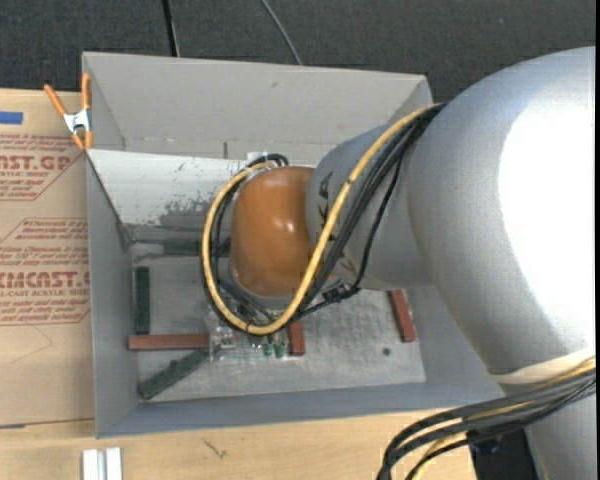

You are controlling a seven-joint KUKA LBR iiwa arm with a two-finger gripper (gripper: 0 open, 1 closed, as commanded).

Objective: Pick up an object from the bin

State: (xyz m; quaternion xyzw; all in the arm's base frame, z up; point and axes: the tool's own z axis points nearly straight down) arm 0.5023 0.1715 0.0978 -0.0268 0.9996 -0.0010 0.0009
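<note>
The gripper [248, 346] is low in the bin [110, 268], close to the floor in the front middle part, under the orange cover [270, 230] of the wrist. The cover and the cables hide most of it, so I cannot tell if it is released or clenched, and I see nothing held in it. The nearest thing is the brown bar [168, 342]. It lies flat on the floor, and its long axis runs from the gripper toward the view's left wall, with its near end just beside the gripper. A slanted green bar [172, 373] lies just in front of it, with its upper end also near the gripper. A short brown piece [297, 340] is just beside the gripper on the other side. I judge that a grasp on the brown bar needs a small shift toward the view's left, closing across the bar's narrow width.
</note>
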